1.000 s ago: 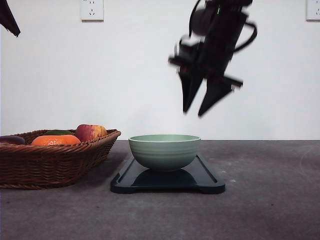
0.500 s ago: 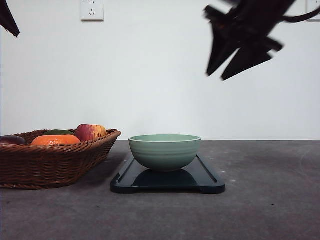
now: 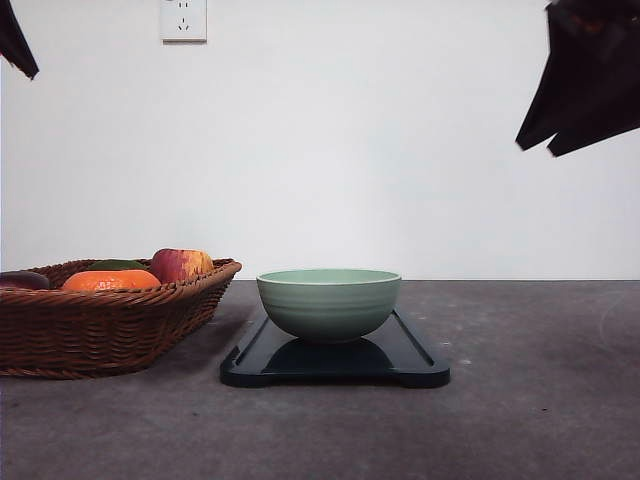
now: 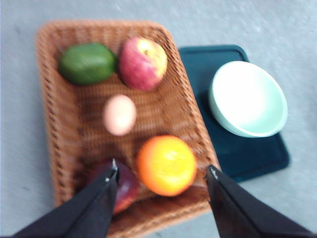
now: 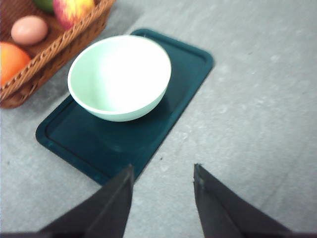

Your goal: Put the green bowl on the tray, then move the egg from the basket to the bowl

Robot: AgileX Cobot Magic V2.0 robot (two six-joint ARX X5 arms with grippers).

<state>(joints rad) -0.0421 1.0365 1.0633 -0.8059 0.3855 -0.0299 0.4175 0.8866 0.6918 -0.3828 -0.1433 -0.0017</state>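
White wall and a grey desk [image 3: 540,400] frame the scene. On the desk, the basket [image 3: 100,325] sits at the left, its rim just beside the tray [image 3: 420,365], and the bowl [image 3: 329,303] stands upright and empty on the tray, so step 1 looks done. In the left wrist view the egg [image 4: 119,114] lies mid-basket, between an apple [image 4: 142,63] and an orange [image 4: 166,165], with a green fruit [image 4: 87,63] and a dark fruit [image 4: 126,181] toward the corners. The left tool [image 4: 162,174] hangs high over the basket, jaws spread and empty, lined up nearer the orange than the egg. The right tool [image 5: 162,173] is high on the right, also spread and holding nothing. The risks I see: a straight descent could land on the orange or nudge it into the egg; the egg is smooth and rounded, so a pinch off its middle may squirt it away, and too hard a squeeze could crack it. Crowding fruit leaves little room for the jaws. On the carry, a low path could clip the basket rim or bowl lip, and a high release into hard ceramic could break the shell.
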